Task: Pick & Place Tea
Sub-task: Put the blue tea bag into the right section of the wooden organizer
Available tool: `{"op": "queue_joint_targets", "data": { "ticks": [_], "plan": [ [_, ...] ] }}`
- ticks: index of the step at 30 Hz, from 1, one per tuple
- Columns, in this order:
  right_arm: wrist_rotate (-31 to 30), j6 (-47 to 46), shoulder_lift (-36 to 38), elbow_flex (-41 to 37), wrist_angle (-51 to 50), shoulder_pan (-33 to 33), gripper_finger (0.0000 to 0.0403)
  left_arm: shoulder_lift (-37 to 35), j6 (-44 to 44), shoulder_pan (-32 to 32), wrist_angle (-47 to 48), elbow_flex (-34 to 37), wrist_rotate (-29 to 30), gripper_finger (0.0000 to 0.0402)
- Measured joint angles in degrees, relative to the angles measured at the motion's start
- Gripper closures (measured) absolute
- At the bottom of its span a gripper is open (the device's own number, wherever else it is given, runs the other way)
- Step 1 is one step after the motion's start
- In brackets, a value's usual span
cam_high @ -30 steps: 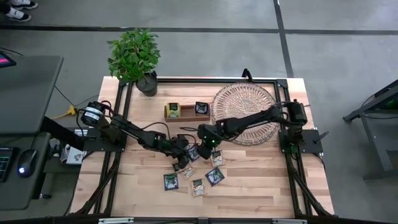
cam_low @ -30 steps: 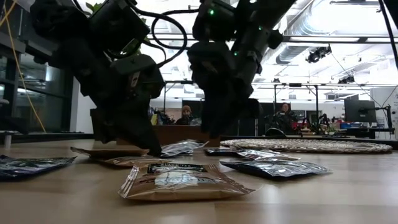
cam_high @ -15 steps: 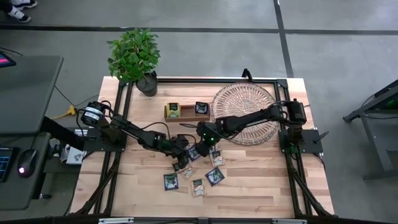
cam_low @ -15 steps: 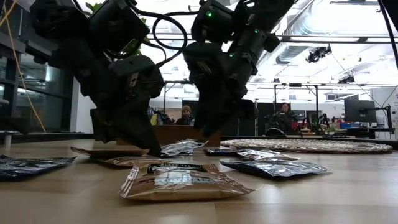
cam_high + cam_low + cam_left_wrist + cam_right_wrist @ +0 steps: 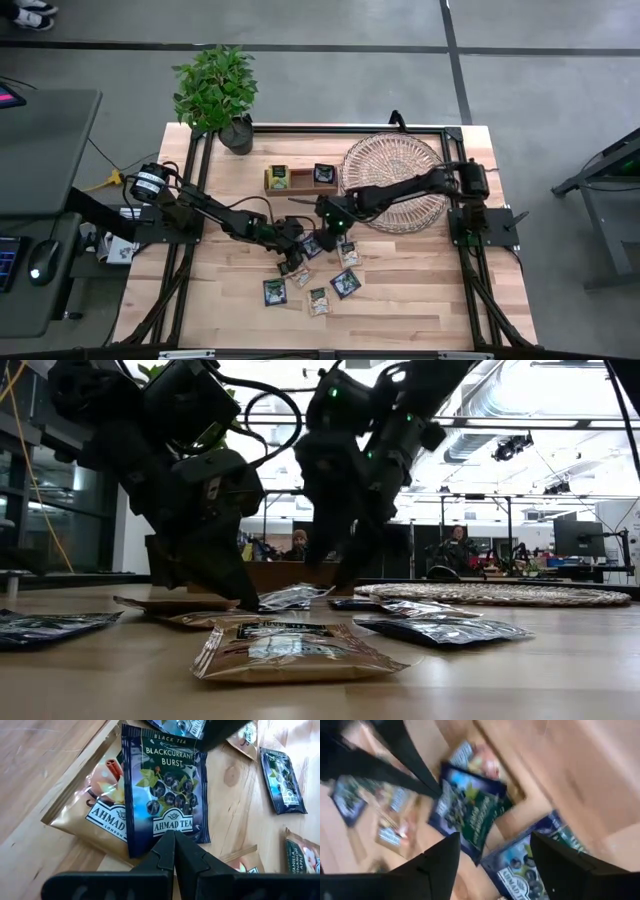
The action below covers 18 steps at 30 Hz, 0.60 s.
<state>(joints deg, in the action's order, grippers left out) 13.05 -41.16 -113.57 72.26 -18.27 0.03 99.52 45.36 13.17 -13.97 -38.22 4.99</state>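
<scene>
Several small flat tea sachets lie around the table's middle, among them a beige one [image 5: 290, 650] and navy ones [image 5: 346, 283] [image 5: 274, 292]. My left gripper [image 5: 173, 836] is shut on a navy blackcurrant sachet [image 5: 165, 785], which lies over a beige sachet [image 5: 97, 805]. My right gripper [image 5: 492, 862] hangs open just above the same navy sachet [image 5: 470, 815], one finger on either side of it and touching nothing. In the high view the two grippers [image 5: 292, 262] [image 5: 325, 240] nearly meet. My left gripper has its shut fingertips on the middle of the navy sachet's short near edge [image 5: 170, 827]. The fingers slant down at it from the table's left and point along the sachet. Whether they pinch the edge or only press on it, I cannot tell. The sachet rests on the beige sachet beneath.
A narrow wooden box [image 5: 300, 178] holding sachets stands behind the grippers, and a round wicker tray [image 5: 395, 160] lies at the far right under my right arm. A potted plant [image 5: 218, 95] stands at the far left corner. Loose sachets [image 5: 318, 300] lie toward the near edge.
My right gripper has opened wider above the navy sachet; its fingers stand farther apart now than half a second ago. My left gripper and the sachets have kept still.
</scene>
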Motion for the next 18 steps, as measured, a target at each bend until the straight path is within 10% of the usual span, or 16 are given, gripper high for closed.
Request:
{"op": "queue_joint_targets", "data": {
  "ticks": [18],
  "plan": [
    [2.34, -1.34, -3.07, 0.04, 6.27, 0.72, 0.0163, 0.01, -0.08, -0.02, -0.06, 0.03, -0.35, 0.0401]
  ]
}}
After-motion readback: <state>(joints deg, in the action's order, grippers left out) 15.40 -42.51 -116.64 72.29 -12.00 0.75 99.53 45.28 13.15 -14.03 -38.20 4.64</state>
